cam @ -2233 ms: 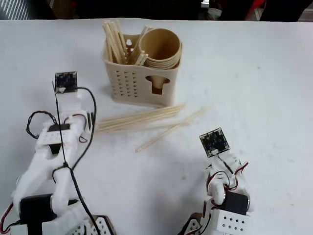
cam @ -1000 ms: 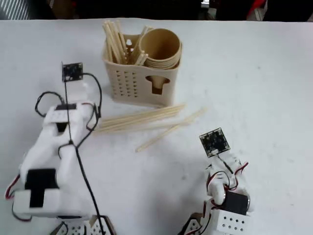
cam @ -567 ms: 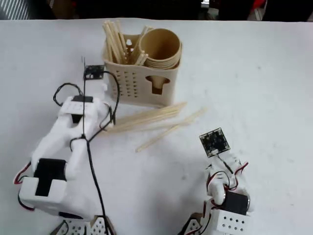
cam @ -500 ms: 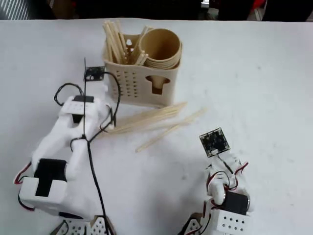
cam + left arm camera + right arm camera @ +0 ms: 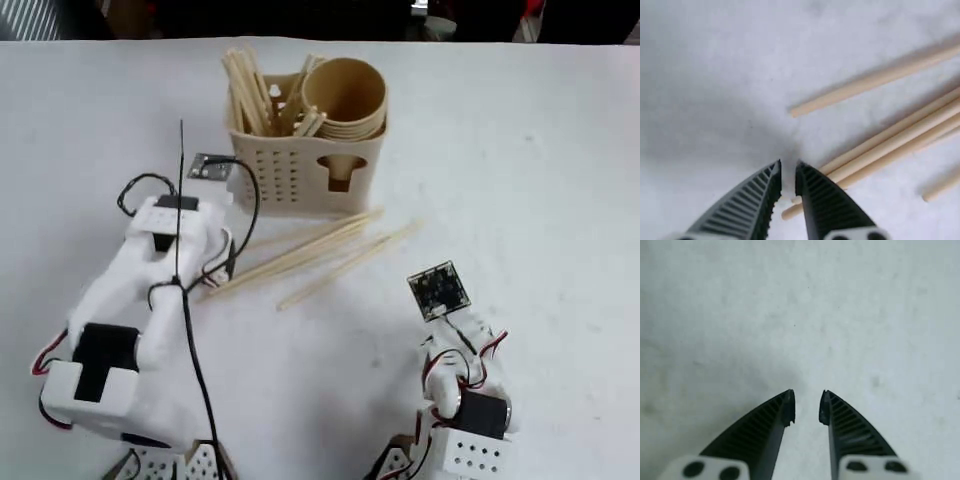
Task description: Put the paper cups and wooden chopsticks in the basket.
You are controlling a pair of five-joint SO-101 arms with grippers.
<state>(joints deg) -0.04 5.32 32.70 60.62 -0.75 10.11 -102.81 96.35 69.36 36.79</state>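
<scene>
The beige perforated basket (image 5: 290,180) stands at the back of the table. It holds stacked paper cups (image 5: 345,95) and a bundle of wooden chopsticks (image 5: 250,90). Several loose chopsticks (image 5: 310,250) lie fanned on the table in front of it. My left gripper (image 5: 788,170) is low over their near ends (image 5: 875,150), its fingers almost together with nothing between them. In the high view the left gripper (image 5: 213,272) is at the left end of that fan. My right gripper (image 5: 806,407) hangs over bare table with only a narrow gap between its tips.
The white table (image 5: 540,170) has free room to the right and left of the basket. The right arm (image 5: 460,400) sits folded near the front edge. Cables loop over the left arm (image 5: 150,250).
The left arm swung right and forward to the chopsticks' ends. The basket slid a little to the right, and the loose chopsticks turned to a steeper angle. The right arm stayed still.
</scene>
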